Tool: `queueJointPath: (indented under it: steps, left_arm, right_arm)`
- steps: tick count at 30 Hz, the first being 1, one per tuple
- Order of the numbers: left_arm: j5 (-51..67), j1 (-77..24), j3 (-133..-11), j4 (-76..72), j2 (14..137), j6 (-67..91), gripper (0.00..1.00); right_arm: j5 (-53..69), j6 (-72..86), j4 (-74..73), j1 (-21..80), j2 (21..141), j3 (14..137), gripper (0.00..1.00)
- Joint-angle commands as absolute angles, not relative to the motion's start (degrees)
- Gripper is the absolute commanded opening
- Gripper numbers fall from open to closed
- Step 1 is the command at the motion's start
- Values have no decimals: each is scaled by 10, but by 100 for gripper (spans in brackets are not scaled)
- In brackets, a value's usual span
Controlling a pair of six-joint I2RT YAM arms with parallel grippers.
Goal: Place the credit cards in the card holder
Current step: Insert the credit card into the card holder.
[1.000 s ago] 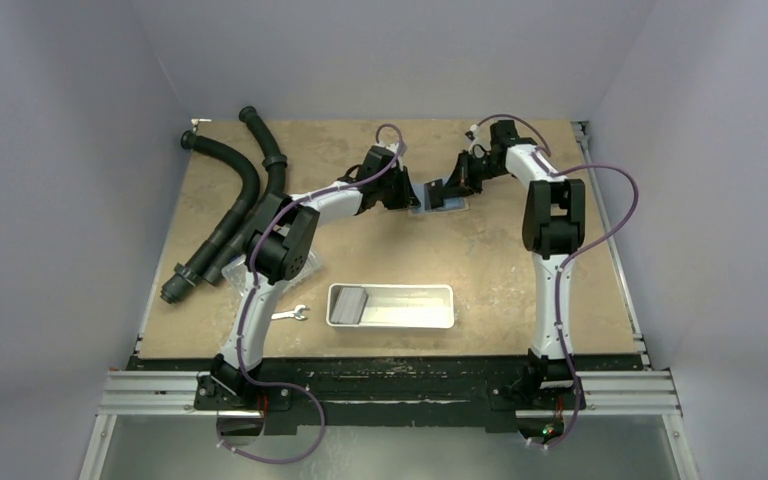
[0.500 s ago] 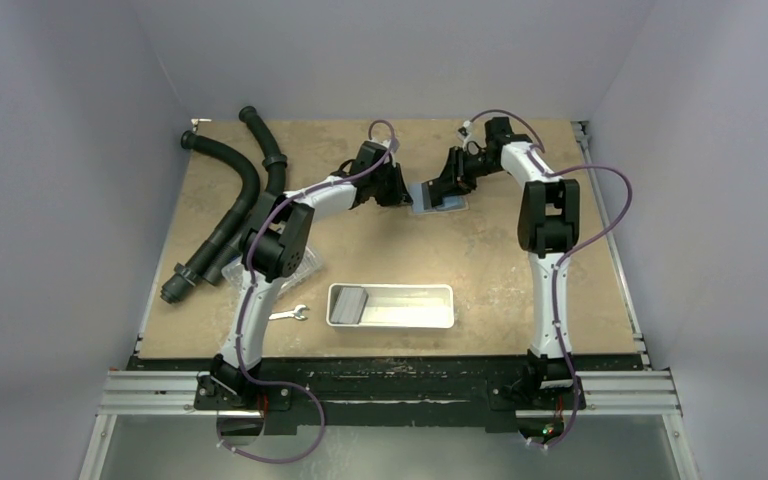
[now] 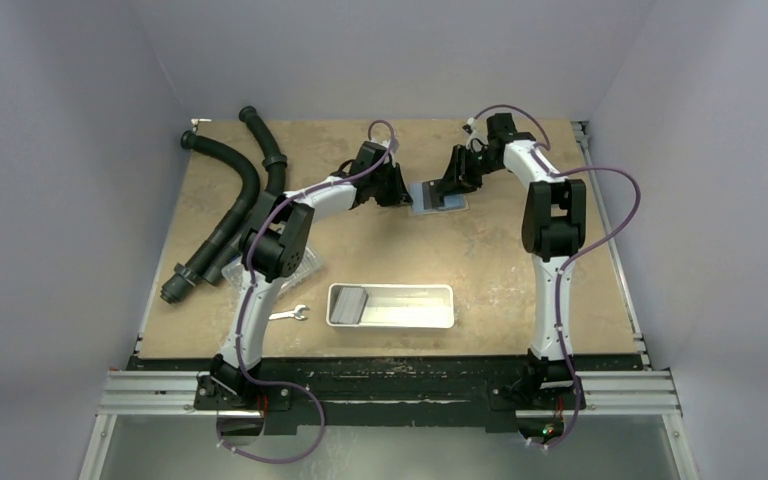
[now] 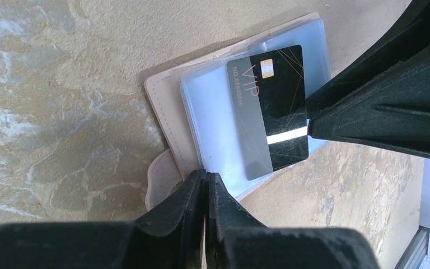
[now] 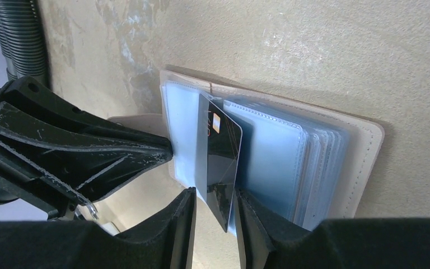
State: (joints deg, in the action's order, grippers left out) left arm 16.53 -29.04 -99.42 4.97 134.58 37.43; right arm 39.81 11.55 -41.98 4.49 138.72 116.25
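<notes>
Moved: the right gripper has moved only slightly since a second ago, and the card holder has stayed in place.
Wrench: it is laid flat on the table near the front edge, just left of the tray.
Tray: white and long; grey cards are stacked in its left end.
Hoses: black and ribbed, they are spread over the far left of the table.
Left gripper: the fingers are pressed together at the left edge of the holder; whether a clear sleeve is nipped between them cannot be told.
Card holder: it is spread open on the far middle of the table, between the two grippers, blue sleeves up.
Black card: marked VIP, it is pushed partly into a sleeve and stands tilted.
Right gripper: the fingers are held apart, and the free edge of the card is seen between them.
</notes>
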Motion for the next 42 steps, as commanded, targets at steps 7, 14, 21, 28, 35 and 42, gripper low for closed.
queueJointPath:
  steps: [7, 14, 21, 28, 35, 42]
  left_arm:
    - [157, -283, -983, 50, 1360, 370, 5]
    - [155, -283, -986, 54, 1364, 369, 5]
    - [139, -283, -989, 67, 1369, 366, 2]
    - [129, -282, -988, 74, 1369, 363, 1]
    - [130, -282, -984, 68, 1369, 366, 0]
    - [129, -282, -978, 65, 1363, 365, 0]
  right_arm:
    - [348, 117, -400, 41, 1406, 1182, 36]
    - [349, 108, -390, 52, 1433, 1199, 23]
    - [353, 83, -404, 63, 1446, 1211, 10]
    - [386, 68, -420, 62, 1473, 1234, 2]
    - [395, 90, -397, 73, 1468, 1202, 5]
    - [397, 135, -359, 75, 1420, 1162, 14]
